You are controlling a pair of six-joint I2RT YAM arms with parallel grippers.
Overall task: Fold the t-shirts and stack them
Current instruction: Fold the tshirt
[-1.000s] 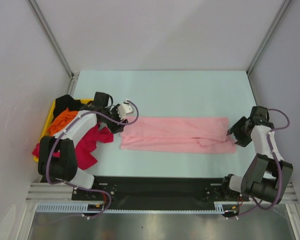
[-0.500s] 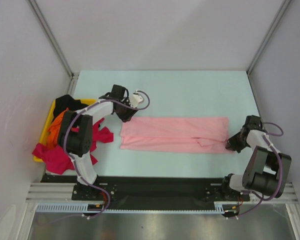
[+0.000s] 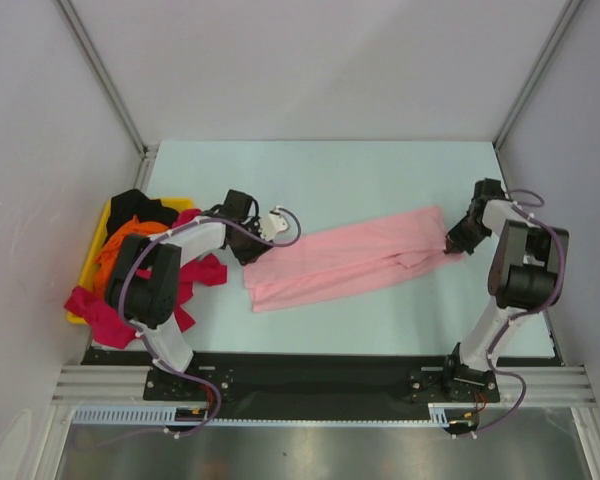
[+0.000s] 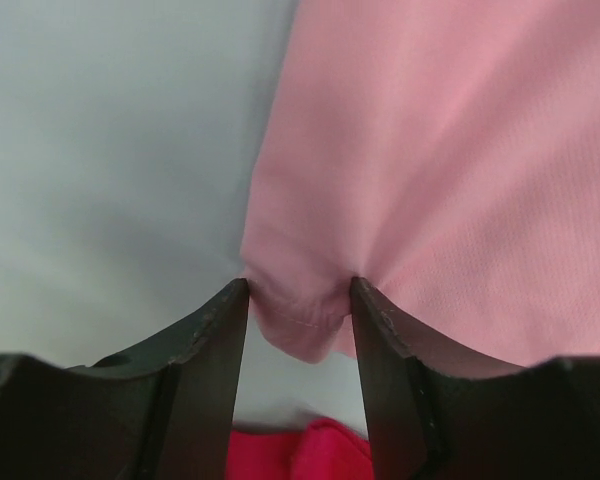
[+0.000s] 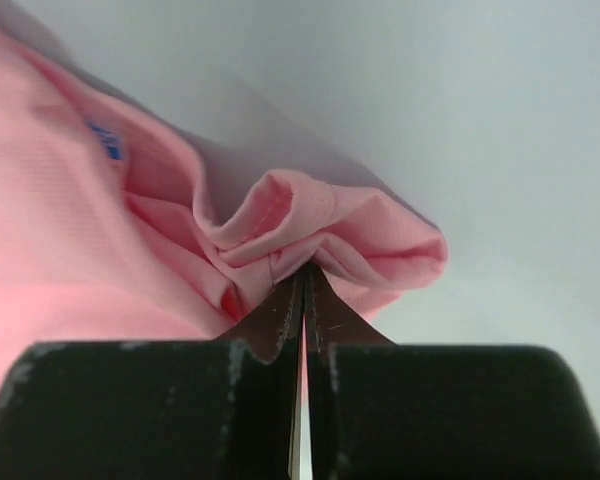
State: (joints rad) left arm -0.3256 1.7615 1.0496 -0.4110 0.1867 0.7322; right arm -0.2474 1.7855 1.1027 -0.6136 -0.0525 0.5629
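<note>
The light pink t-shirt (image 3: 350, 258), soft cloth folded into a long strip, lies across the centre of the pale blue-green table (image 3: 380, 175). It slants from an 8 o'clock end to a 2 o'clock end.

Left gripper (image 3: 248, 250): positioned at the strip's 8 o'clock end. Its black fingers (image 4: 215, 340) stand parted, with a hemmed corner of the strip between them touching both. It is part shut on the corner, not released.

Right gripper (image 3: 458, 240): positioned at the 2 o'clock end, clenched on a bunched fold of the pink cloth.

At the table's 9 o'clock edge, a yellow plastic tray (image 3: 90, 255) carries a black t-shirt (image 3: 135, 205), an orange t-shirt (image 3: 120, 245) and a magenta-red t-shirt (image 3: 105, 305), which spills over the rim.
</note>
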